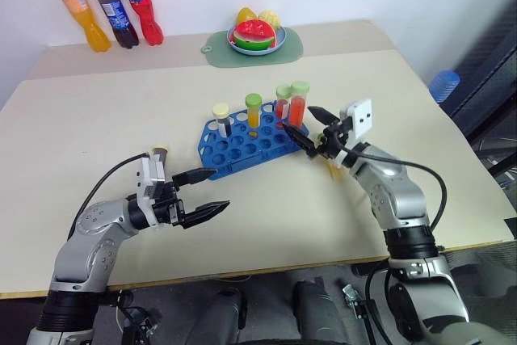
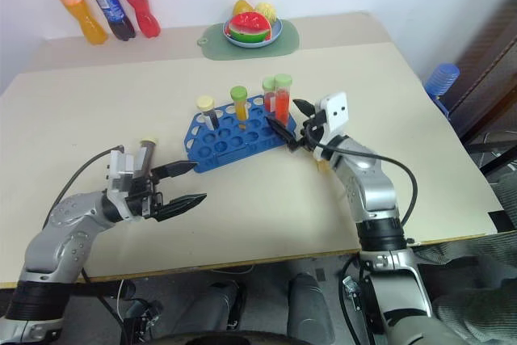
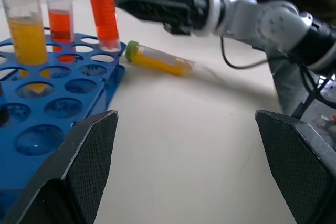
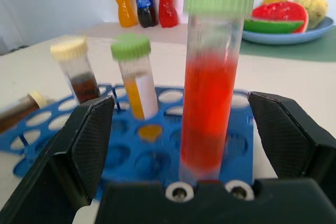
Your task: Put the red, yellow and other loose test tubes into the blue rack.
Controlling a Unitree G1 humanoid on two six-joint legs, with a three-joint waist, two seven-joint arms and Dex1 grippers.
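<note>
Right gripper (image 1: 316,126), centre right of the head view, fingers spread wide, holding nothing; they flank a red tube with green cap (image 1: 298,103) that stands in the near right corner of the blue rack (image 1: 242,143). Left gripper (image 1: 212,191), lower left of frame, also wide open and empty, hovering over bare table (image 1: 97,111) just in front of the rack.

Rack sits mid-frame, angled. Standing in it:
- brown tube, cream cap (image 1: 221,118), left side
- yellow tube, green cap and white label (image 1: 254,110), middle
- second red tube, green cap (image 1: 282,103), beside the first

Loose items:
- yellow tube with green cap (image 3: 157,60), lying flat on the table just off the rack's right end, under the right arm
- brown tube (image 1: 161,153), behind the left wrist, left of the rack

Upper left: three soda bottles (image 1: 109,6). Top centre: plate of fruit (image 1: 257,38).
</note>
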